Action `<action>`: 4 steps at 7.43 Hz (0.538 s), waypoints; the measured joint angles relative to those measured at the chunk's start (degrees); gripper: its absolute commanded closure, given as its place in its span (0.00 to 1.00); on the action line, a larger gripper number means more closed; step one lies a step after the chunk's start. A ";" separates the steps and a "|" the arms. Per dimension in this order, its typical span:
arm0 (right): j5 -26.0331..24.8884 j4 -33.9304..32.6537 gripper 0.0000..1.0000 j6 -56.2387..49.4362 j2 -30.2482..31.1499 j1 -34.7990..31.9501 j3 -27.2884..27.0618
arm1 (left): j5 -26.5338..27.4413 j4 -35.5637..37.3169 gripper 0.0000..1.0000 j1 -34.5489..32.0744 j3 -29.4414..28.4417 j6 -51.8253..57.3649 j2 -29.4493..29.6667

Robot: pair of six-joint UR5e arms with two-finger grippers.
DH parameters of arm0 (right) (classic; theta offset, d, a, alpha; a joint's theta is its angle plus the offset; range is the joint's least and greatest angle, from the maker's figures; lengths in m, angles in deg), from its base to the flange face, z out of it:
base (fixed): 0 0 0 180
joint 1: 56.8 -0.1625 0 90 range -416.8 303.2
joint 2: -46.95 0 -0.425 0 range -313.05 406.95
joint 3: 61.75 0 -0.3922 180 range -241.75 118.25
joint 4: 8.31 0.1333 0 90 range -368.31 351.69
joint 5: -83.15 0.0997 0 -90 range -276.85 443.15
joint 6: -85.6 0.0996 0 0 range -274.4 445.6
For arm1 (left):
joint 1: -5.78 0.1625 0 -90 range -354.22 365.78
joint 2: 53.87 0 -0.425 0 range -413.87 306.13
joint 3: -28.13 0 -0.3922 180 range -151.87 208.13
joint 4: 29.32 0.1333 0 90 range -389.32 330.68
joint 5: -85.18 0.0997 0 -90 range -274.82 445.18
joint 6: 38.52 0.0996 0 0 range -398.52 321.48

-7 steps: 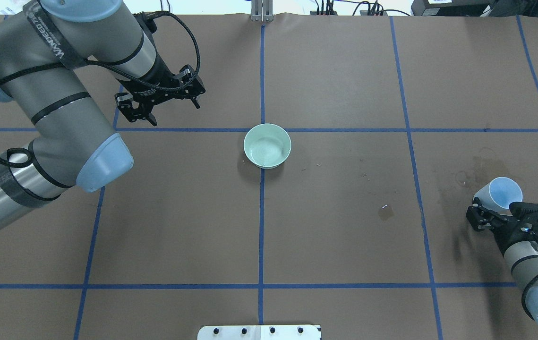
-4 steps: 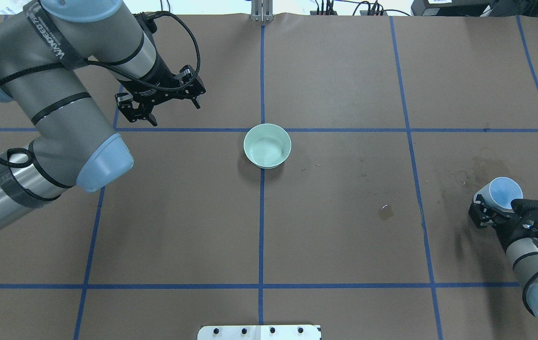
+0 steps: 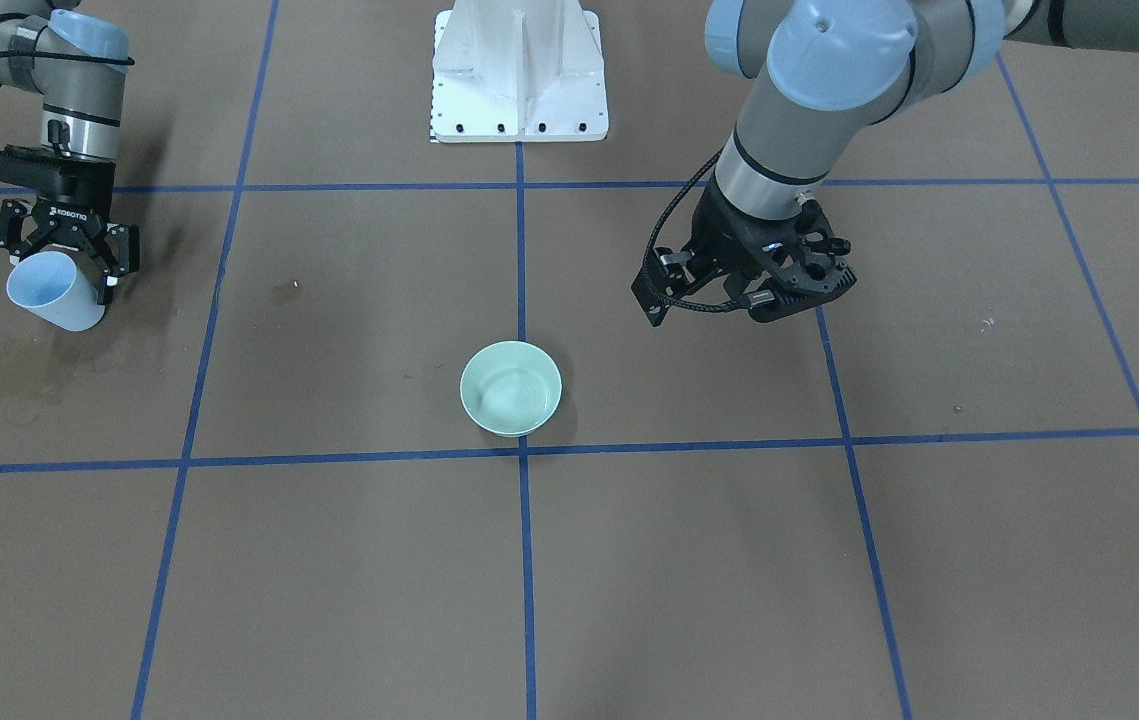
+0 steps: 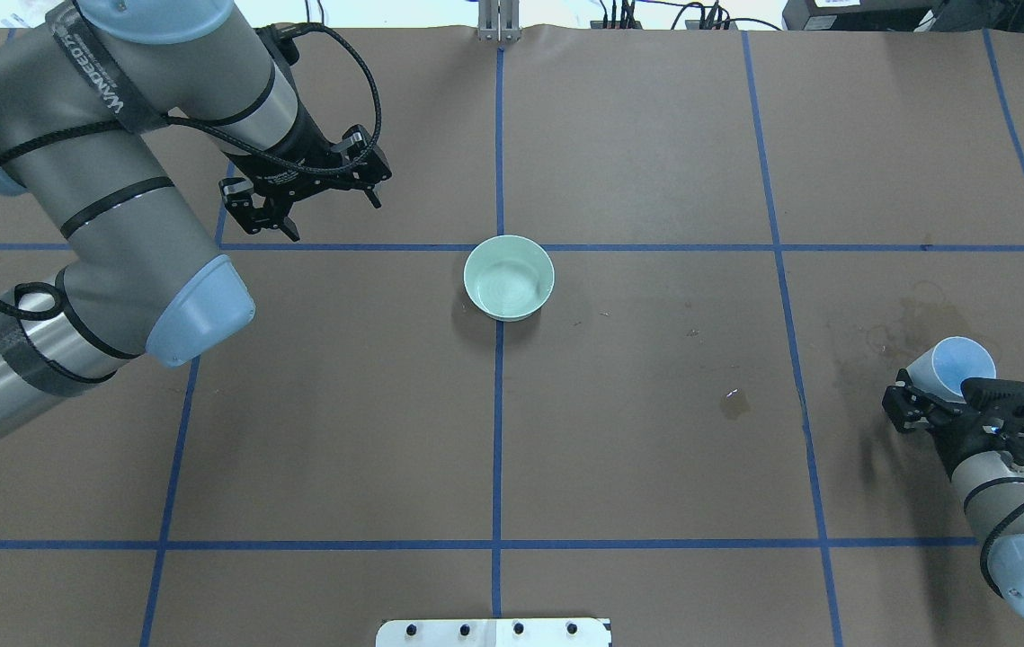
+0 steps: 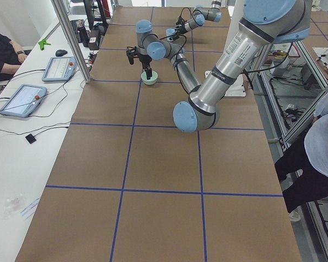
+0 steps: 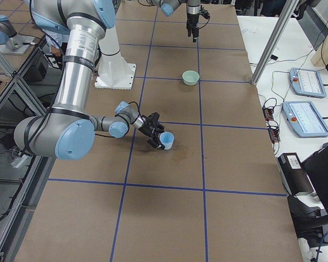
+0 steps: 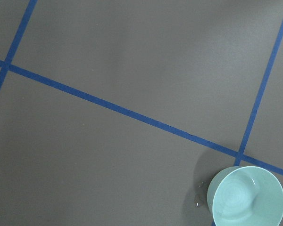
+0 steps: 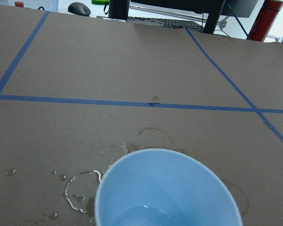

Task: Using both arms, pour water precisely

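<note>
Overhead exterior view: a pale-blue cup (image 4: 952, 367) stands upright between the right gripper's open fingers near the table's (image 4: 655, 449) right edge, beside wet stains. A little water (image 8: 141, 214) is seen inside it. The left gripper (image 4: 323, 211), fingers spread and empty, hangs well apart from the green bowl (image 4: 509, 278). "ROBOTIQ" is printed on the right gripper; "WANDERCO" can be read on the left arm's strap (image 4: 93, 72).

Two arms, left arm (image 4: 107, 180) and right arm (image 4: 1006, 503): silver-grey tubes, pale-blue round joint caps, black bands at the joints. Black ribbed cable loops along left arm, black strap with white lettering near its top. Both end effectors, left (image 3: 744, 290), right (image 3: 64, 245), black with white Robotiq lettering. White bolted pedestal (image 3: 519, 70)
</note>
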 measured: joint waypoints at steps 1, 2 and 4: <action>0.00 0.00 0.00 -0.03 -0.25 -0.03 0.21 | -0.02 0.00 0.00 0.01 0.00 0.01 -0.01; 0.00 0.00 0.00 -0.05 -0.38 -0.09 0.39 | -0.02 0.00 0.00 0.02 -0.01 0.03 0.00; 0.00 0.00 0.00 -0.06 -0.44 -0.32 0.48 | -0.03 0.00 0.00 0.02 0.03 0.04 0.05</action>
